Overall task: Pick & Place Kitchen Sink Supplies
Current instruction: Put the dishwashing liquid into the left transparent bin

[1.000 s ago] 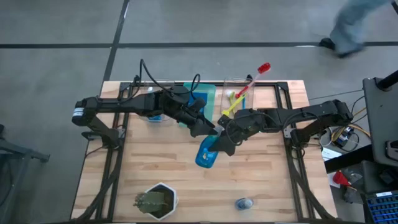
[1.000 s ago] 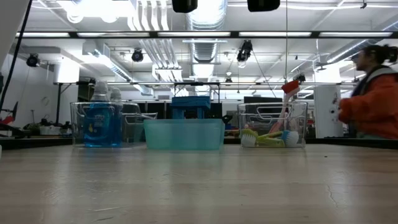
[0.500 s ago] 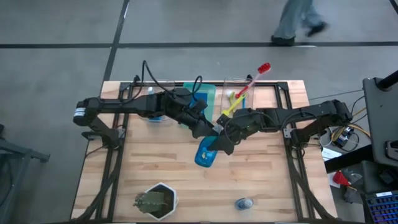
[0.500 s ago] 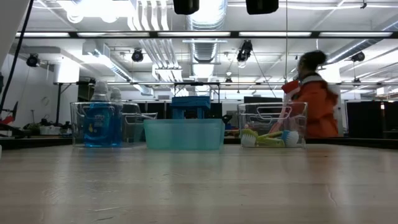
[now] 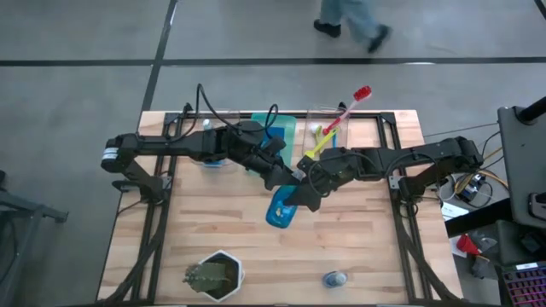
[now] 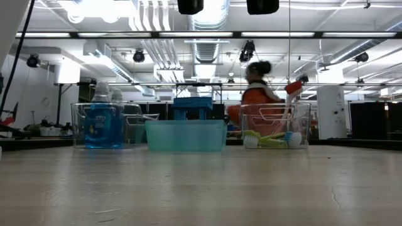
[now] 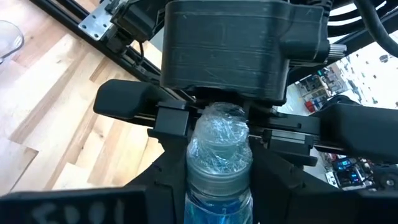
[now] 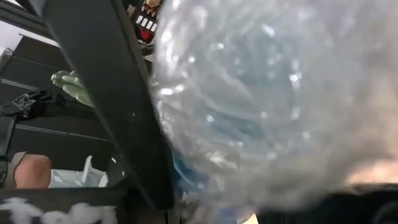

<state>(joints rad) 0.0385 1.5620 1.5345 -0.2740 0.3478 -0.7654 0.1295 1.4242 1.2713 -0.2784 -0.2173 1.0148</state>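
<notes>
A: How are the arms posed?
B: Both are stretched toward the middle of the tabletop (image 5: 358,256). The left end effector (image 5: 288,176) and the right end effector (image 5: 300,194) are met over a blue bottle (image 5: 282,207), which is lifted and tilted.

A: What is hidden or hard to read?
B: The bottle's cap end is covered by both end effectors in the high view. In the low view only the lowest bits of the arms are seen, cut off at the upper edge. The right wrist view is filled by blurred clear plastic.

A: End effector states?
B: In the left wrist view the bottle's pale cap (image 7: 219,134) is seen between dark fingers (image 7: 134,106); the left is partly closed around the neck, full contact can't be confirmed. The right is clamped on the bottle.

A: Other supplies?
B: Brushes (image 5: 337,124) are stood in a clear bin (image 6: 274,125); another bottle (image 6: 99,122) is in the left bin (image 6: 76,125). A small bottle (image 5: 333,278) is lain near the tabletop's front edge.
</notes>
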